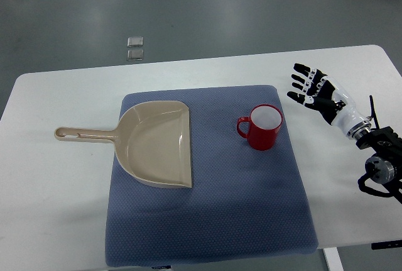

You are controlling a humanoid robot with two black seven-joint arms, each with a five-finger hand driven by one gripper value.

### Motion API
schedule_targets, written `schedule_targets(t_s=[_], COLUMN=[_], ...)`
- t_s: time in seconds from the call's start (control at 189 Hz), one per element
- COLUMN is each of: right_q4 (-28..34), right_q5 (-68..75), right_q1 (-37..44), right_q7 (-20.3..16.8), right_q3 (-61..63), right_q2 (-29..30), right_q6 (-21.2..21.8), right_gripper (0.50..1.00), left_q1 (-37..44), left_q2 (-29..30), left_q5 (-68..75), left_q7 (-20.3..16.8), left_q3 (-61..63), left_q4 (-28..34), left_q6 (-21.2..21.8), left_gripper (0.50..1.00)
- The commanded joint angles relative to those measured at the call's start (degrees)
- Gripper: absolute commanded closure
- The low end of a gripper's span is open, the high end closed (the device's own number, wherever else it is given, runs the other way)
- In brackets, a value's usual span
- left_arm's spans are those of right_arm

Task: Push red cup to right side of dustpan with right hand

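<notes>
Standing upright on the blue mat (207, 221), the red cup (264, 127) sits to the right of the dustpan (157, 148), while the right hand (317, 94) waits near it with fingers spread, holding nothing, likely ready to push.

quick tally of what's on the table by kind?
cup: 1 (red)
dustpan: 1 (beige)
mat: 1 (blue)
total: 3
</notes>
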Motion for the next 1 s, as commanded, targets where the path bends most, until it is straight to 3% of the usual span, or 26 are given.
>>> schedule_targets(t_s=[0.0, 0.233, 0.995], right_q4=[0.0, 0.0, -0.1], right_q5=[-0.2, -2.8, -10.3], right_q1=[0.1, 0.0, 0.1], right_q7=[0.0, 0.0, 0.0], right_q3=[0.1, 0.1, 0.1], right_q2=[-0.1, -0.1, -0.1], right_q6=[0.4, 1.5, 10.9], right_gripper=[0.576, 0.576, 0.576], left_q1=[0.0, 0.0, 0.0], left_q2=[0.0, 0.0, 0.0], left_q5=[0.0, 0.0, 0.0], left_q7=[0.0, 0.0, 0.0], left_q3=[0.0, 0.0, 0.0], left_q4=[0.0, 0.0, 0.0], left_q6=[0.0, 0.0, 0.0], left_gripper=[0.5, 0.5, 0.5])
